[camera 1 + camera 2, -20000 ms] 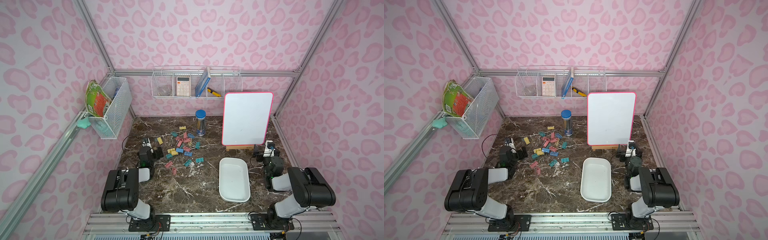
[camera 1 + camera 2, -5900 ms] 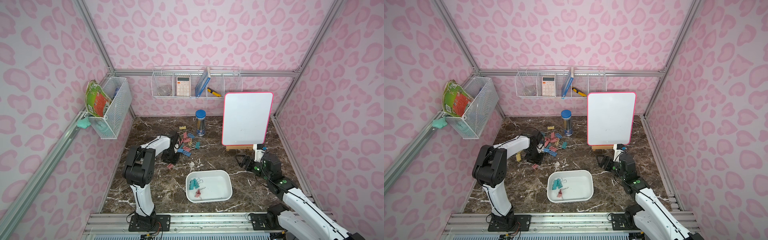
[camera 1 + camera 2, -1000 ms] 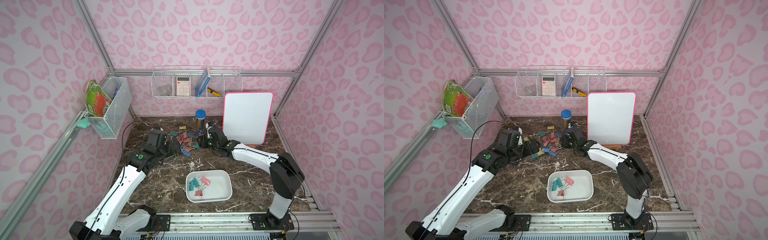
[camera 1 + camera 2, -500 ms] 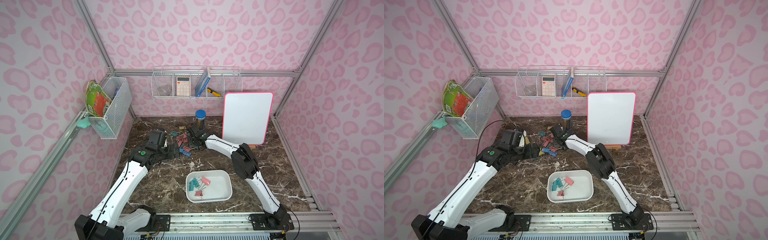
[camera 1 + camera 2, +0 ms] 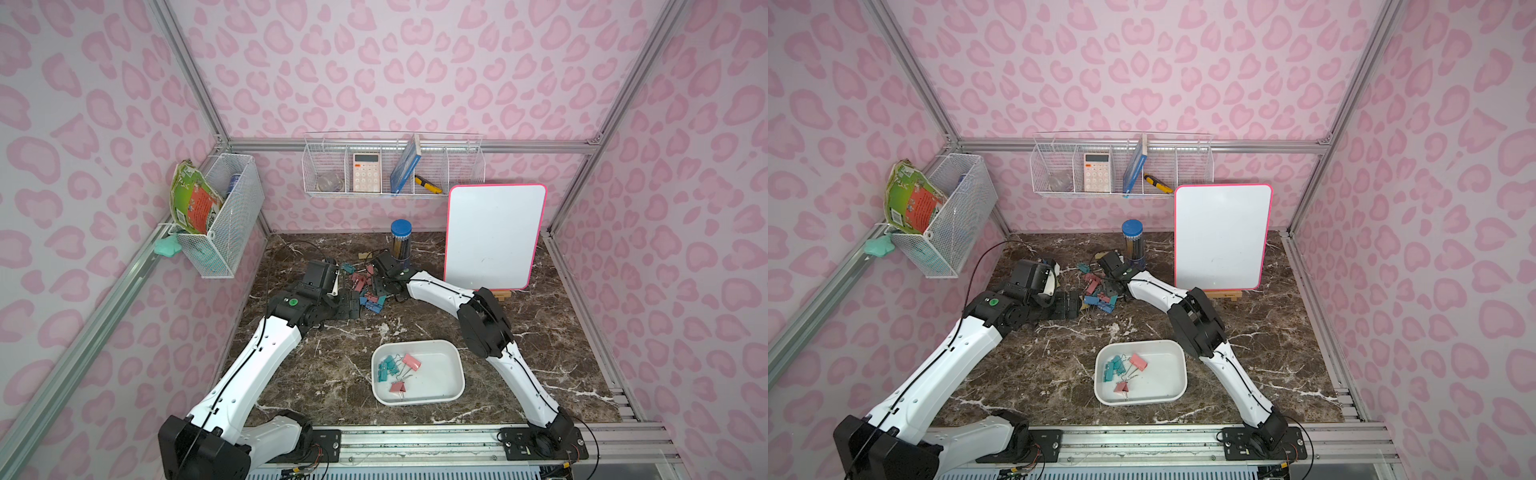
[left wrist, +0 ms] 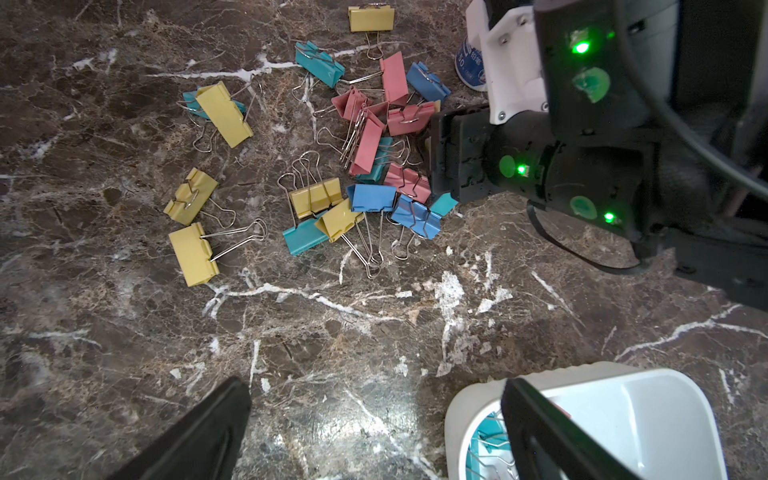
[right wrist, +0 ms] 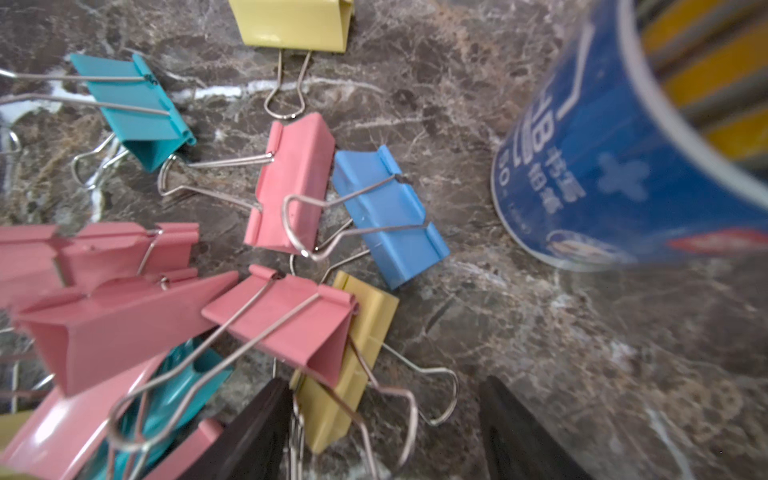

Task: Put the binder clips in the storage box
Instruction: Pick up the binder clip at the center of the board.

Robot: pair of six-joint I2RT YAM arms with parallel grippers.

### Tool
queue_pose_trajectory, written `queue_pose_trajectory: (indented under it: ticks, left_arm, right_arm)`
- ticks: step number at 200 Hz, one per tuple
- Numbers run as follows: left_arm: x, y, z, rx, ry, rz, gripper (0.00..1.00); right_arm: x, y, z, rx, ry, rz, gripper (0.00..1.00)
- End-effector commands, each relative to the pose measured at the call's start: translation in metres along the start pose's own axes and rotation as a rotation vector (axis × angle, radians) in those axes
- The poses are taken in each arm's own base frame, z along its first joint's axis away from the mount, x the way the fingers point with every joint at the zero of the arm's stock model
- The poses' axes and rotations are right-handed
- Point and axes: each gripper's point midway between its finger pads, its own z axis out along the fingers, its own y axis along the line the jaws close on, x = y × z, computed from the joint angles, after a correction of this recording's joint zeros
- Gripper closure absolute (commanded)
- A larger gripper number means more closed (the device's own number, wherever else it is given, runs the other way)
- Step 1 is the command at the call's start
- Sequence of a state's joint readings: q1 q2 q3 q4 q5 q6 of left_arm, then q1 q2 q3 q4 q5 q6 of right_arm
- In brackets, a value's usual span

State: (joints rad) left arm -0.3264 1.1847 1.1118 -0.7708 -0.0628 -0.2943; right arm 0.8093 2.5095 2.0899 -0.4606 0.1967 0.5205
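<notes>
Top views: binder clips [image 5: 368, 286] lie heaped on the dark marble bench [image 5: 332, 374] at about 12 o'clock from the storage box [image 5: 457, 374], well apart from it; the box holds a few teal and pink clips already.
Top views, arms: both reach into the heap, left end effector [image 5: 1069, 305] at its 9 o'clock side, right end effector [image 5: 1111, 286] at its 3 o'clock side, near a blue-capped pencil tube [image 5: 1133, 243].
Left wrist view: left end effector [image 6: 374, 415] stands wide with nothing between its fingers [image 6: 199, 432]; it hovers over bare bench between heap and box, whose rim [image 6: 540, 374] shows beside one finger. The right arm's black head is at the pink and blue clips.
Right wrist view: right end effector [image 7: 386, 428] has its jaws parted, low over the heap; a yellow clip [image 7: 349, 357] and wire loops lie in the gap, not clamped as far as I can tell. The tube stands close by.
Step in hand: picking the next clip from the heap, most of the clips remaining outside.
Next move calls for: settling the right fingers around one clip body, not tangled loops, closing, then carrying toward 6 o'clock to the box, clear of the left arm.
</notes>
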Motion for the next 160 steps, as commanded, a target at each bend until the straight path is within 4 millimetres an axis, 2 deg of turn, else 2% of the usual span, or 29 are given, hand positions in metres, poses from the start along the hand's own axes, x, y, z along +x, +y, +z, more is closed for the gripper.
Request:
queue_pose_trajectory:
  ticks: [1, 11, 29, 32, 36, 45, 63, 77, 92, 114, 136, 160]
  left_arm:
    - [-0.004, 0.002, 0.005, -0.013, -0.017, 0.032, 0.01]
    - [-0.004, 0.003, 0.007, -0.018, -0.018, 0.041, 0.01]
    - [-0.006, 0.004, 0.012, -0.018, -0.024, 0.060, 0.01]
    - [-0.007, 0.004, 0.013, -0.016, -0.026, 0.060, 0.01]
    - [-0.008, 0.005, 0.013, -0.012, -0.034, 0.060, 0.01]
    - [-0.011, 0.006, 0.016, 0.004, -0.043, 0.044, 0.01]
    - [-0.017, 0.012, 0.019, 0.044, -0.048, -0.028, 0.01]
    - [-0.018, 0.016, 0.020, 0.054, -0.035, -0.067, 0.01]
    - [-0.015, 0.015, 0.021, 0.062, -0.009, -0.070, 0.01]
    - [-0.006, 0.014, 0.028, 0.067, 0.042, -0.089, 0.01]
    - [-0.001, 0.011, 0.031, 0.081, 0.067, -0.094, 0.01]
    - [-0.005, 0.011, 0.028, 0.086, 0.043, -0.088, 0.01]
  right_arm:
    - [0.024, 0.018, -0.010, -0.144, 0.098, -0.002, 0.20]
    - [0.020, 0.025, -0.023, -0.201, 0.084, 0.020, 0.18]
    - [0.002, 0.031, -0.052, -0.264, 0.014, 0.041, 0.15]
    - [0.003, 0.029, -0.052, -0.263, 0.012, 0.042, 0.14]
    - [-0.005, 0.030, -0.065, -0.273, -0.017, 0.043, 0.13]
    - [-0.012, 0.029, -0.079, -0.285, -0.053, 0.046, 0.11]
    - [-0.012, 0.022, -0.095, -0.292, -0.084, 0.081, 0.08]
    - [-0.005, 0.012, -0.096, -0.252, -0.086, 0.089, 0.07]
    - [0.010, 0.002, -0.087, -0.207, -0.056, 0.089, 0.06]
    - [0.021, 0.002, -0.079, -0.204, -0.036, 0.074, 0.07]
    - [0.023, 0.009, -0.076, -0.239, -0.059, -0.070, 0.07]
    - [0.032, 0.003, -0.063, -0.201, -0.005, -0.236, 0.06]
